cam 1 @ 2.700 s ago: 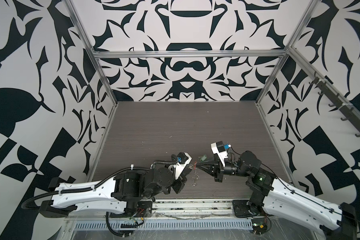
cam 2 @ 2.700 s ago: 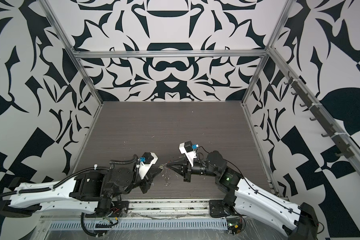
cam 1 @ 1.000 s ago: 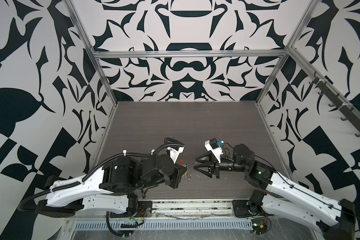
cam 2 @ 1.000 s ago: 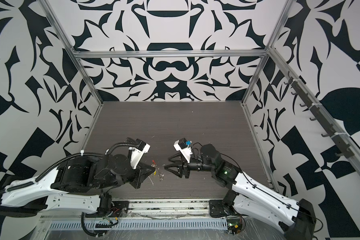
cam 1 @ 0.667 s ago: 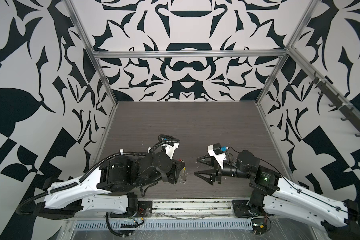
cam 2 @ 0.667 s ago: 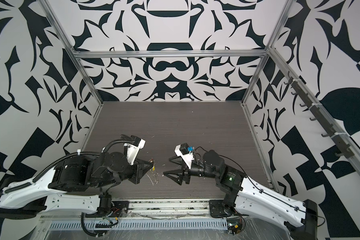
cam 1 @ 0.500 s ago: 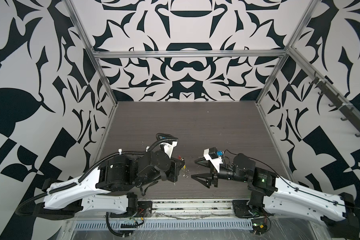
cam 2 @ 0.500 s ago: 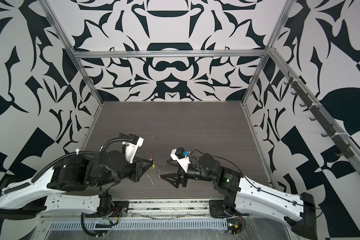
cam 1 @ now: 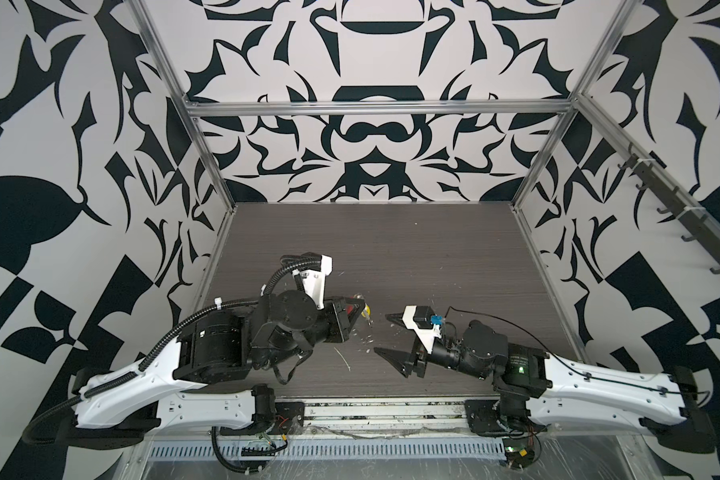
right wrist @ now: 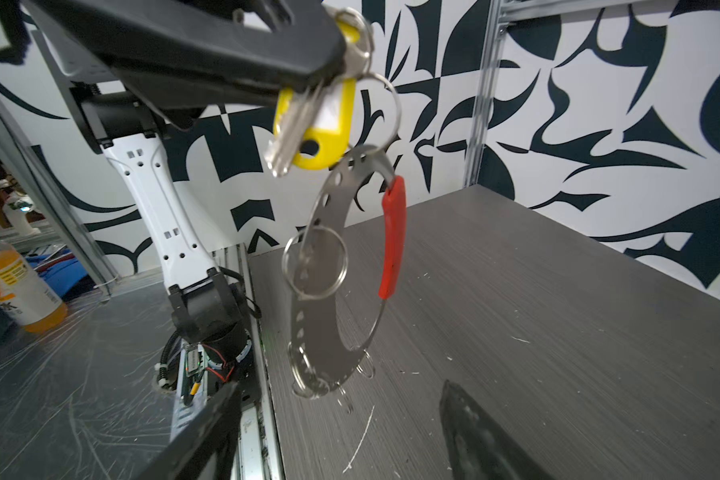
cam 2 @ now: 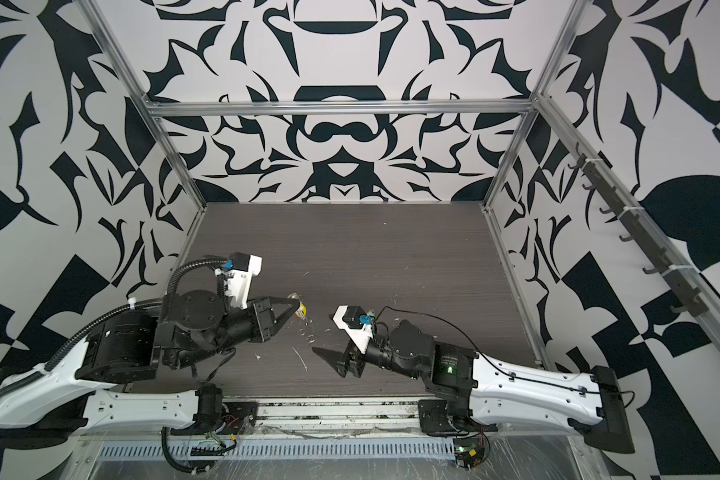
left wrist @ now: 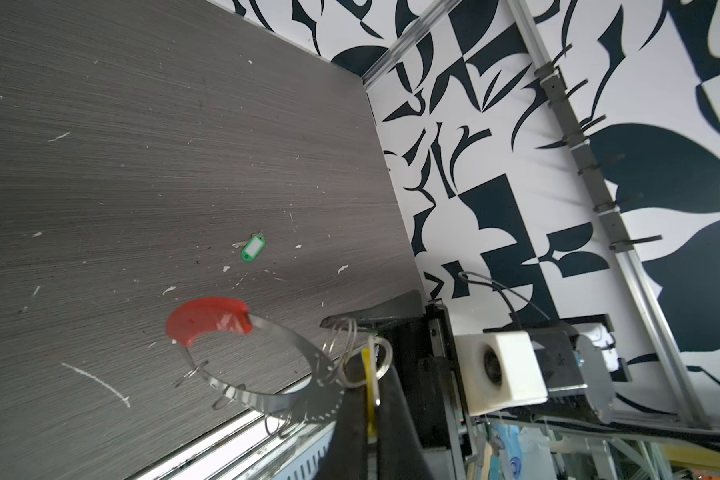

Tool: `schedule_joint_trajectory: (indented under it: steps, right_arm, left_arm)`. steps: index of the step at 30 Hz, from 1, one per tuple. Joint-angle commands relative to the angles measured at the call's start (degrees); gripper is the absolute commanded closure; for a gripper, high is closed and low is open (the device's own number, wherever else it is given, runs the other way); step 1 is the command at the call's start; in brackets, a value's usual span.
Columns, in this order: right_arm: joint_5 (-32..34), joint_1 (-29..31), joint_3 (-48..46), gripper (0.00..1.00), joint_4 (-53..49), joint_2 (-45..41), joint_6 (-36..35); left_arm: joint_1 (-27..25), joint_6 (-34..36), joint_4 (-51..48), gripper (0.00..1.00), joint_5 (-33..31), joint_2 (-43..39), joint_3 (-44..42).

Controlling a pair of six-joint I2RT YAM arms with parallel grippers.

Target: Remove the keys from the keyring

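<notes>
Keyring [right wrist: 313,328]: perforated metal crescent with a red sleeve [right wrist: 393,237] on its wire arc. It hangs clear of the counter [cam 1: 391,249] below the tip of my left tool [right wrist: 335,62], which is pressed together on the yellow-tagged key [right wrist: 294,120], joined to the crescent by a split ring [right wrist: 385,104]. Green-tagged key [left wrist: 249,247]: off the keyring, lying flat on the counter, apart from both tools. Right tool [cam 1: 389,337]: fingers spread wide, holding nothing, near the hanging keyring and facing it.
</notes>
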Motion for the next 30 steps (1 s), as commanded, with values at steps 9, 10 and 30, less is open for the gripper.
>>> schedule_joint_trajectory:
  steps: [9,10,30]
  right_arm:
    - [4.8,1.0,2.5,0.22,8.3,1.0,-3.1]
    - [5.4,1.0,2.4,0.22,8.7,1.2,-3.4]
    - [8.8,-4.2,-4.4,0.23,21.2,1.2,-7.1]
  left_arm:
    - [8.8,-5.2,8.9,1.0,8.9,2.3,-3.4]
    - [9.7,-5.2,9.9,1.0,10.2,2.6,-3.8]
    - [13.9,-7.7,19.8,1.0,20.0,6.4,-6.9]
